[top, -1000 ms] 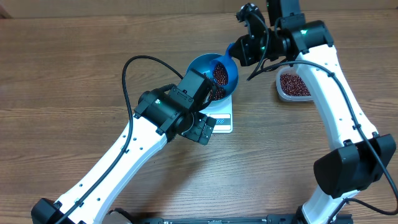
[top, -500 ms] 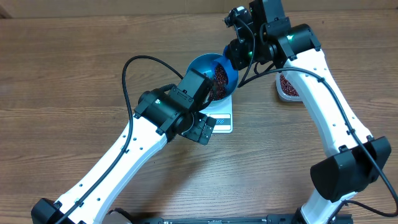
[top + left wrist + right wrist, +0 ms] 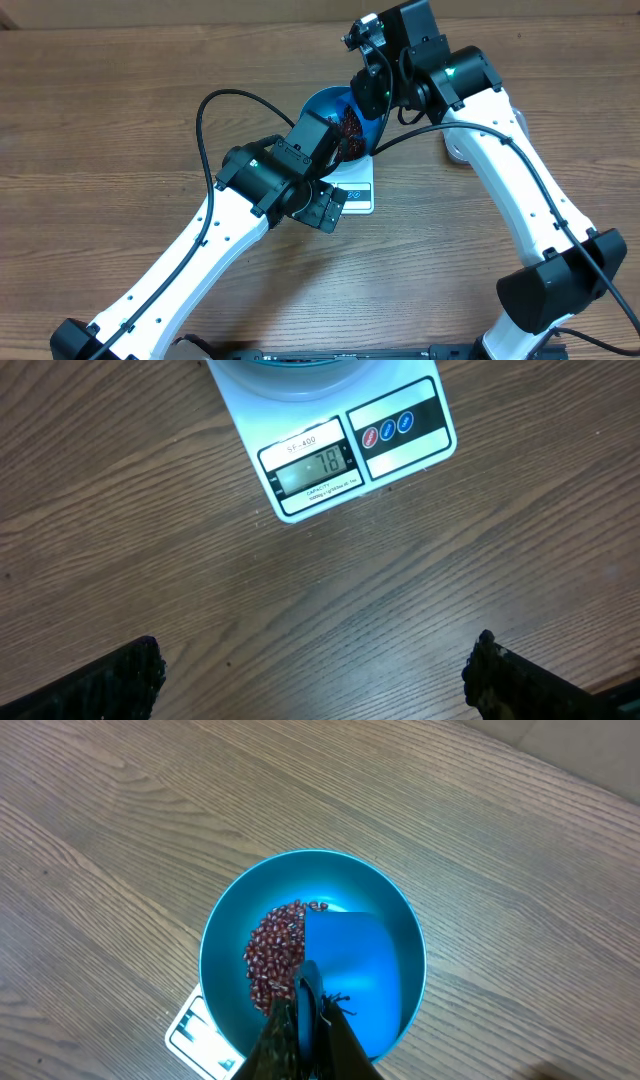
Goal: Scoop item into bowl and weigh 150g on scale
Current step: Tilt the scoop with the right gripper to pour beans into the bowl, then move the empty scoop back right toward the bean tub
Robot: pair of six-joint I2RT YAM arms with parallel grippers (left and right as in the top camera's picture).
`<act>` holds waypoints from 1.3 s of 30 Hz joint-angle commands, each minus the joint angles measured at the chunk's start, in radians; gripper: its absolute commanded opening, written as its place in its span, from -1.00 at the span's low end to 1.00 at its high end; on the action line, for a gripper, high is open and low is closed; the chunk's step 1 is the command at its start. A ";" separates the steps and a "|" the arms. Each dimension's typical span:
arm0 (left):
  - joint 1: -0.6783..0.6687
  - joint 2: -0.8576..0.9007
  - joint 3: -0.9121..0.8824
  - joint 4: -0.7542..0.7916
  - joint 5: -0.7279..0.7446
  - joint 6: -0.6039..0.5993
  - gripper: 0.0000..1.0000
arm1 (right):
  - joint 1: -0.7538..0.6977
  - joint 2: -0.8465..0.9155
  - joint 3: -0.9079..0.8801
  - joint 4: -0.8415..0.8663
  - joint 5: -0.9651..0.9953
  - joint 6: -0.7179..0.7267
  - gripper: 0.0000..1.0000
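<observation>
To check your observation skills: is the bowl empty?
No, red beans lie in the bowl beside the scoop.

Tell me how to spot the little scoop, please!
Find the wooden table, then the big round blue bowl sitting on the white scale. Inside the bowl, next to the heap of dark red beans, is the scoop, with the right gripper pinching its handle. It is the small blue piece with a squarish front, not round like the bowl.

The scale [image 3: 335,430] bears the label SF-400 above its display [image 3: 315,468], whose digits look like 78
</observation>
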 commanded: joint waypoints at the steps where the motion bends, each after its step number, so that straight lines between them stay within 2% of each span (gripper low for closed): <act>1: 0.000 -0.004 0.019 0.001 -0.006 -0.006 0.99 | 0.014 -0.041 0.041 0.005 0.037 -0.004 -0.93; 12: 0.000 -0.004 0.019 0.001 -0.006 -0.006 0.99 | 0.074 -0.041 0.041 0.005 0.146 -0.030 -0.93; 24: 0.000 -0.004 0.019 0.001 -0.006 -0.006 0.99 | 0.099 -0.041 0.041 0.004 0.159 -0.053 -0.93; 29: 0.000 -0.004 0.019 0.001 -0.006 -0.006 0.99 | 0.121 -0.041 0.041 0.002 0.277 -0.052 -0.93; 39: 0.000 -0.004 0.019 0.001 -0.006 -0.006 0.99 | 0.166 -0.041 0.041 -0.005 0.287 -0.079 -0.93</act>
